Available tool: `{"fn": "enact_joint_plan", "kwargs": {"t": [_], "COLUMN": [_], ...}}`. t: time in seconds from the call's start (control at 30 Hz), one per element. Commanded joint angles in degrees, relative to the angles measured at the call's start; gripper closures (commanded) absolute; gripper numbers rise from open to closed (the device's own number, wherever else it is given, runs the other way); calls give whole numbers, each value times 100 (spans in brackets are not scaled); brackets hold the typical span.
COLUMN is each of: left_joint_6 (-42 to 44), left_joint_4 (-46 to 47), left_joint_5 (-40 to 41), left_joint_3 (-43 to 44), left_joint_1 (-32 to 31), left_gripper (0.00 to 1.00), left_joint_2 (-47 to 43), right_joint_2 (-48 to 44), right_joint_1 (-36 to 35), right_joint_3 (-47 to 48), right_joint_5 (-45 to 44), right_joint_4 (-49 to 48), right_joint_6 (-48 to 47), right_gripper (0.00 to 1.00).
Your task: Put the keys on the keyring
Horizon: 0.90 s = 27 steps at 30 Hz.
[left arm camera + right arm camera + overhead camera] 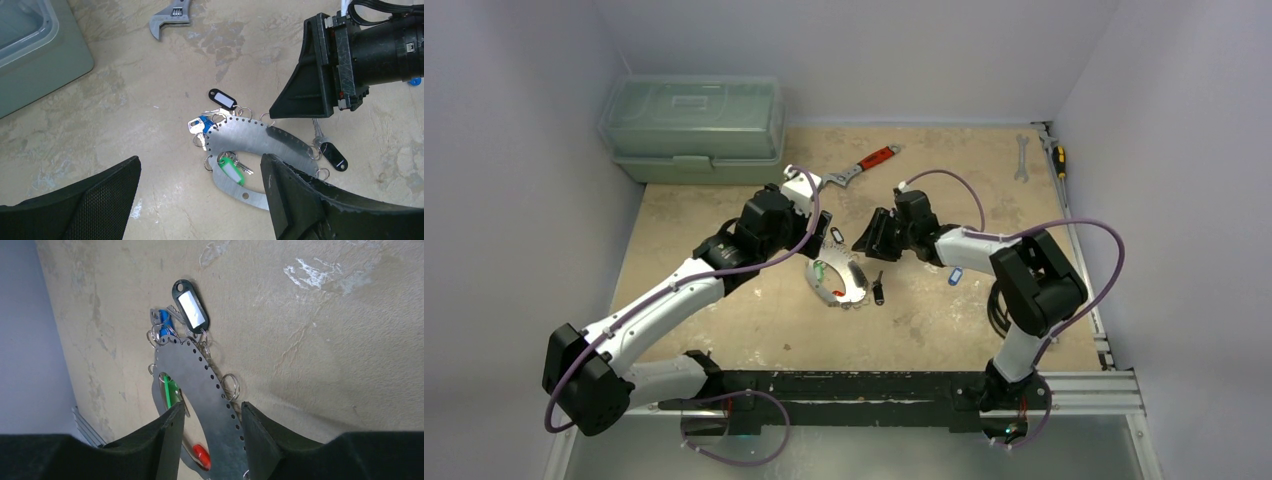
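Note:
The keyring (841, 286) is a flat silvery ring plate with holes along its rim, lying on the table. Keys hang from it on small split rings: a black tag (190, 307), a blue one (202, 124), a green tag (231, 167) and a red tag (201, 455). Another black-tagged key (334, 156) sits at its right edge. A blue-tagged key (956, 275) lies apart on the right. My right gripper (212, 412) is just short of the plate's band, partly closed. My left gripper (200, 165) stands wide open beside the plate, holding nothing.
A green toolbox (692, 128) stands at the back left. A red-handled wrench (864, 165) lies behind the grippers. A silver spanner (1022, 155) and a screwdriver (1056, 152) lie at the back right. Walls close in the table on three sides.

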State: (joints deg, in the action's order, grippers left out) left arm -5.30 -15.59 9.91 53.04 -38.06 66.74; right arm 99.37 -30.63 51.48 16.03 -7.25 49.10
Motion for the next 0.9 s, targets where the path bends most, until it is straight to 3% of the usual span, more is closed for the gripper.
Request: {"fn": "enact_joint_plan", "kwargs": {"t": [0.0, 0.87], "left_joint_6": [47, 57], "left_joint_4": [39, 41], "left_joint_5": [81, 55], "left_joint_3": [183, 181], "left_joint_1": [-34, -32], "left_gripper": [11, 12], "left_joint_2": [-172, -150], "right_joint_2": [150, 783], "right_joint_1": [-65, -160], "right_joint_3": [246, 231], "right_joint_5": [62, 87], "right_joint_4": [-214, -421], "right_joint_6": [56, -15], "right_gripper": [53, 78]}}
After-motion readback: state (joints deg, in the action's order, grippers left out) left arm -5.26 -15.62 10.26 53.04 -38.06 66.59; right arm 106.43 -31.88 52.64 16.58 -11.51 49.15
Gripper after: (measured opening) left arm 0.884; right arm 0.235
